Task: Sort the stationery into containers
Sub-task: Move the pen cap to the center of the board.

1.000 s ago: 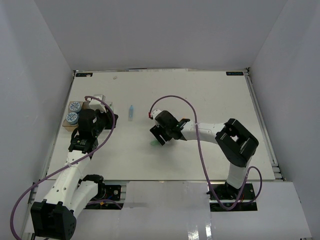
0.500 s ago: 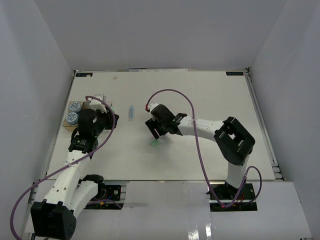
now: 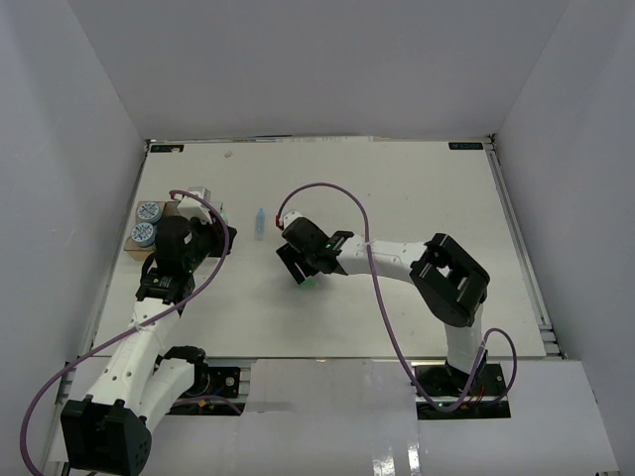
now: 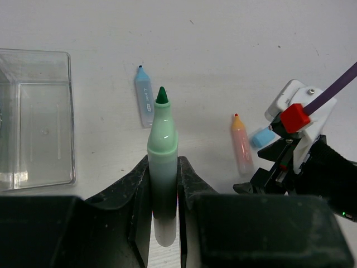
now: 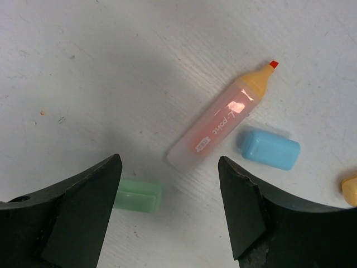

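Green marker (image 4: pixel 162 148) sits pinched tight in left gripper (image 4: pixel 163 184), bottom centre of wrist view; right gripper (image 5: pixel 170 176) hangs wide open, holding nothing, over orange highlighter (image 5: pixel 223 125), frame centre, w/ green cap (image 5: pixel 138 195) lower left.

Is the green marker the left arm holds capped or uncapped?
Uncapped: the green marker shows a bare dark tip; a green cap lies loose.
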`<action>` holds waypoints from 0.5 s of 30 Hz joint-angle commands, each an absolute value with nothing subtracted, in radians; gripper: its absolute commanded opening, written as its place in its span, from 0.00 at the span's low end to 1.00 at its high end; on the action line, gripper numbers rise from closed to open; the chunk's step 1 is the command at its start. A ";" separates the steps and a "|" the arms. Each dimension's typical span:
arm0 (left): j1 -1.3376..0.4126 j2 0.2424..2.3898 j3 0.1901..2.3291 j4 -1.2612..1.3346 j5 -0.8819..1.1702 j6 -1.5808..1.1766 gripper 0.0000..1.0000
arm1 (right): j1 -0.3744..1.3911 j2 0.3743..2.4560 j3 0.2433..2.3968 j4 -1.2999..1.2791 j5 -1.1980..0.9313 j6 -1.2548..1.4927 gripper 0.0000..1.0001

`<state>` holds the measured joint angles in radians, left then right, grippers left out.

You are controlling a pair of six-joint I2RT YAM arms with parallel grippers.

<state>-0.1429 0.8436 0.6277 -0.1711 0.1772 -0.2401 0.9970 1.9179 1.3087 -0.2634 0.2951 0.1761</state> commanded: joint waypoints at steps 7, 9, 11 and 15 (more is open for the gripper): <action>-0.137 0.839 0.627 -0.147 0.196 -0.236 0.03 | 1.028 1.951 1.321 -0.295 0.351 0.161 0.76; -0.137 0.838 0.627 -0.147 0.196 -0.236 0.02 | 1.034 1.941 1.305 -0.299 0.362 0.155 0.76; -0.137 0.838 0.627 -0.146 0.198 -0.236 0.03 | 1.038 1.928 1.283 -0.299 0.367 0.150 0.76; -0.137 0.839 0.629 -0.146 0.201 -0.236 0.03 | 1.040 1.887 1.241 -0.296 0.364 0.144 0.76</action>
